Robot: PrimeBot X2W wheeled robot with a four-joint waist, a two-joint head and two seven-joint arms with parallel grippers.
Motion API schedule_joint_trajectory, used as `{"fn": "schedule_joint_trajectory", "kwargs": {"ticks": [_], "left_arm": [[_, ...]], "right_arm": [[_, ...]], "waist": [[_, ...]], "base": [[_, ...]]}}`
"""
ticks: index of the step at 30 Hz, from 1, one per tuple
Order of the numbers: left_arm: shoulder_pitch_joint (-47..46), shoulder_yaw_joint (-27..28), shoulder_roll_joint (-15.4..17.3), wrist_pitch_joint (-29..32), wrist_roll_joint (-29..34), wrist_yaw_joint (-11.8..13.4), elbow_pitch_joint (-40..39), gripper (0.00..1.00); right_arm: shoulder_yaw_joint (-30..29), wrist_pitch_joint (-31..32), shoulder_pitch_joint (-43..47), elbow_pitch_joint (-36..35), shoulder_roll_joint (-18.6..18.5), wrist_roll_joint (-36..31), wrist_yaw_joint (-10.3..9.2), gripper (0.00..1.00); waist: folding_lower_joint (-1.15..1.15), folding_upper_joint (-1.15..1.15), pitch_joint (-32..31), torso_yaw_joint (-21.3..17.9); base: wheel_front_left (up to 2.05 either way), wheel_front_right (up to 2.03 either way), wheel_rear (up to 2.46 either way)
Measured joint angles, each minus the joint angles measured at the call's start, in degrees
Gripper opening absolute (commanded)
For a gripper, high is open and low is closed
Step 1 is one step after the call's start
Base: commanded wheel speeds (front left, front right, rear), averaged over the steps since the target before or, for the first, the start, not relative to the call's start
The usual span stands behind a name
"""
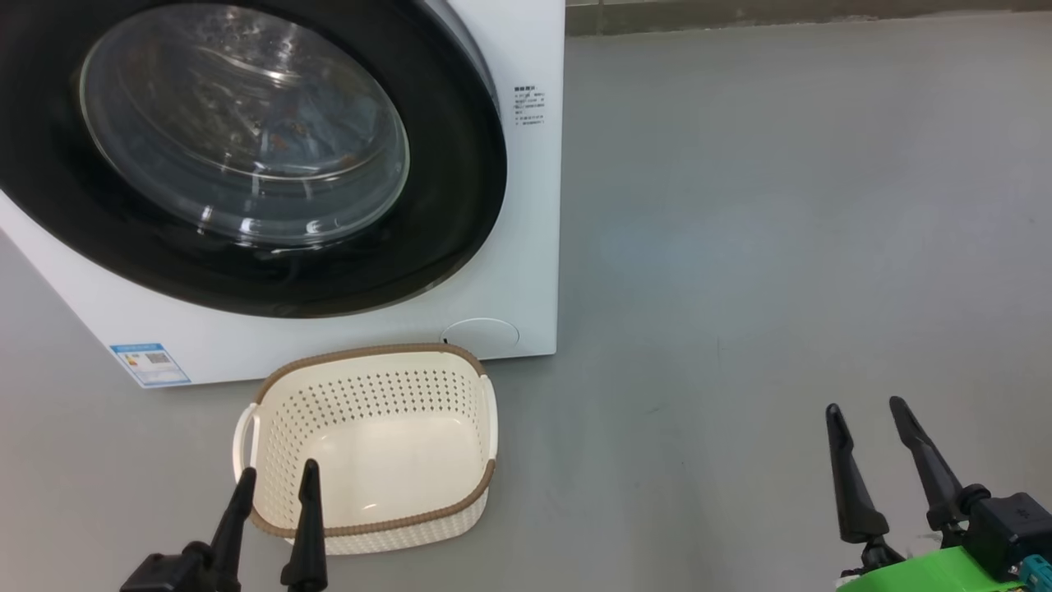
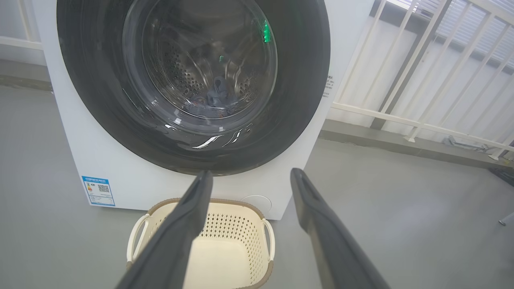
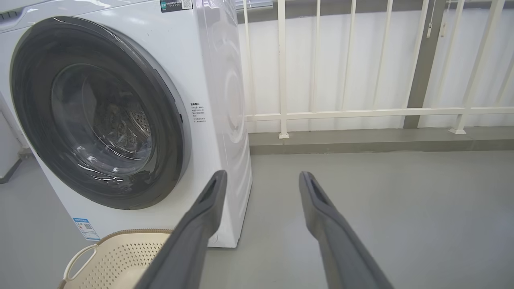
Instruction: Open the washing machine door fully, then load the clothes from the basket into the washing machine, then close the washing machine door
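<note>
While the washing machine door [image 1: 460, 205] sits shut, you see the left tool [image 1: 278, 469] and right tool [image 1: 865, 404] both spread wide, empty.

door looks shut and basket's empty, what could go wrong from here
The washing machine door looks flush, but its latch cannot be seen; if it did not catch, it may swing open.
The left end effector hangs open close to the near rim of the basket; a forward move could knock it.
The clothes lie near the glass; fabric pinched at the seal cannot be ruled out.
</note>
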Motion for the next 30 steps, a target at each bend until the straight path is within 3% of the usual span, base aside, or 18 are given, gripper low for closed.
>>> {"fn": "schedule_joint_trajectory", "kwargs": {"ticks": [30], "left_arm": [[0.7, -0.2, 0.0, 0.0, 0.8, 1.5, 0.6, 1.00]], "right_arm": [[0.1, 0.0, 0.4, 1.1, 0.0, 0.8, 0.00, 1.00]], "waist": [[0.00, 0.00, -1.0, 0.0]], "base": [[0.00, 0.00, 0.00]]}}
